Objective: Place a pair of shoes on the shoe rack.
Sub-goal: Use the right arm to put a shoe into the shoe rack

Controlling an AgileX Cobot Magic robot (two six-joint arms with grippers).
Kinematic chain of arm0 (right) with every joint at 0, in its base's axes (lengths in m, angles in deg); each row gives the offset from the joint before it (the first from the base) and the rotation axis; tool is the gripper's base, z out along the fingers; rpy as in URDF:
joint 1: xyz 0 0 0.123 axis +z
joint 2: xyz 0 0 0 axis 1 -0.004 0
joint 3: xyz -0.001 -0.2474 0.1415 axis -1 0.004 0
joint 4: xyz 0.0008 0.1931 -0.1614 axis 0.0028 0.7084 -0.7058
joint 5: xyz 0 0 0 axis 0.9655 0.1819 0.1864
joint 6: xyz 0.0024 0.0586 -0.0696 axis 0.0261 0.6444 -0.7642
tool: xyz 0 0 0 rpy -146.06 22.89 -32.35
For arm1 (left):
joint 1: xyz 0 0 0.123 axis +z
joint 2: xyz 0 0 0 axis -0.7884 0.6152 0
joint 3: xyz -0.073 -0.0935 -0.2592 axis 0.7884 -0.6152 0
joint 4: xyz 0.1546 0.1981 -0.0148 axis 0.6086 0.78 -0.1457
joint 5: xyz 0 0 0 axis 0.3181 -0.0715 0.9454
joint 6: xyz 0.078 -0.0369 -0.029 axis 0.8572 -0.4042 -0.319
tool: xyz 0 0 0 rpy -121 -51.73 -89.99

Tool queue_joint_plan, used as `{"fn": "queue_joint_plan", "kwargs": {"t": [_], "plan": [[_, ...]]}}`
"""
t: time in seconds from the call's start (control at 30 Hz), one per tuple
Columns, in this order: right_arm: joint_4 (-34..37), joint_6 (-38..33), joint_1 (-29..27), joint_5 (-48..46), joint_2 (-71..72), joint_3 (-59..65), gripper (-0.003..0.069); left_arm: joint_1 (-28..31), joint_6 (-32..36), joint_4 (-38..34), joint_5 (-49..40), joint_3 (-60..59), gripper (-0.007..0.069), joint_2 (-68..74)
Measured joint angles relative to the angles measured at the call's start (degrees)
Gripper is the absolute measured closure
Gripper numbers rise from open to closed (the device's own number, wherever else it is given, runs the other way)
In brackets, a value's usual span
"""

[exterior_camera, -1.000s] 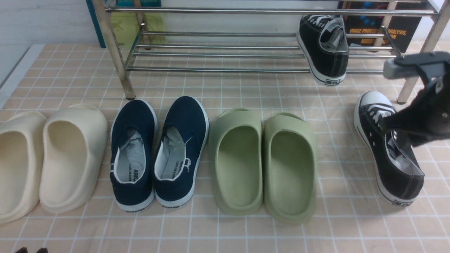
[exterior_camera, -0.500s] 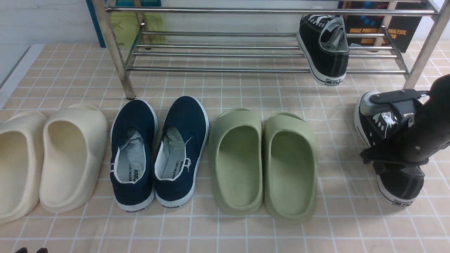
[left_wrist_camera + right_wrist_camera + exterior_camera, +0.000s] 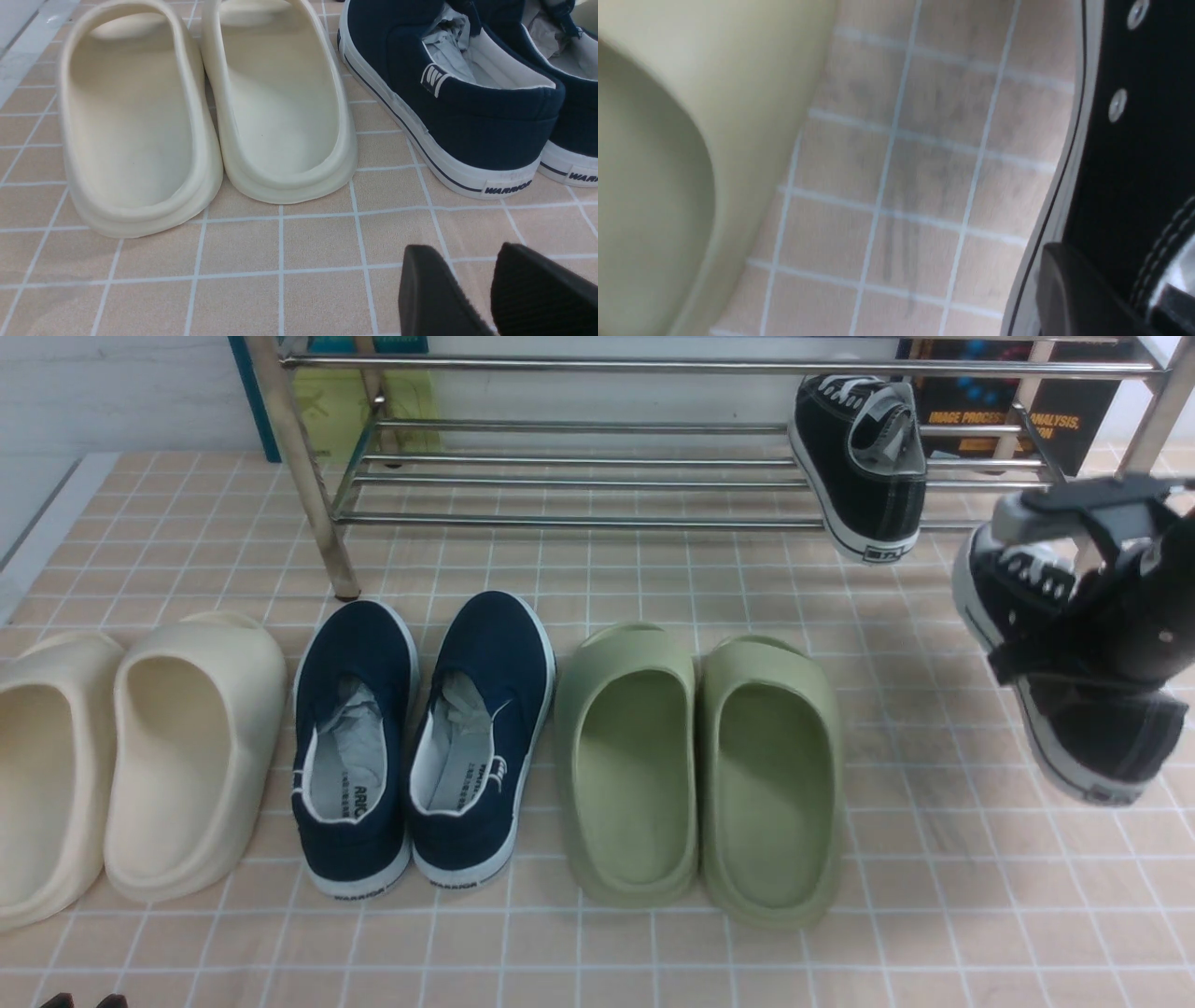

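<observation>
Peach tiled floor [image 3: 597, 933] is seen in front: one black sneaker [image 3: 864, 476] lies on the shoe rack [image 3: 579, 520] at far right, toe far. The other sneaker [image 3: 1102, 737] is clamped above the floor by the right gripper [image 3: 1064, 597], its long axis near-far, toe far. In the left wrist view, the left gripper [image 3: 472, 261] is seen slightly parted and empty. In the right wrist view, the clamped sneaker's black side is seen.

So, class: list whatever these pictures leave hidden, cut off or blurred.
- Held black sneaker: in the front view, the right claw covers its toe and midsection.
- Right wrist view: motion blur; the green slide is cut by the edge.
- Leftmost cream slide: cropped by the front view's left edge.
- Title on the book: partly hidden by the shoe rack.
</observation>
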Motion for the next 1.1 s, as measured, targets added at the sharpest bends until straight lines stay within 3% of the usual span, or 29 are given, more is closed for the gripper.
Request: {"fn": "queue_joint_plan", "kwargs": {"t": [0.27,0.7,1.1], "plan": [[-3.1,-0.9,0.0,0.0,-8.0,-13.2,0.0660,0.0,0.0,0.0,0.0,0.0,0.0385,0.0],[-10.2,-1.3,0.0,-5.2,-31.6,-46.1,0.0661,0.0,0.0,0.0,0.0,0.0,0.0385,0.0],[-12.2,-1.4,-0.2,-2.1,-37.9,-50.7,0.0638,0.0,0.0,0.0,0.0,0.0,0.0385,0.0]]}}
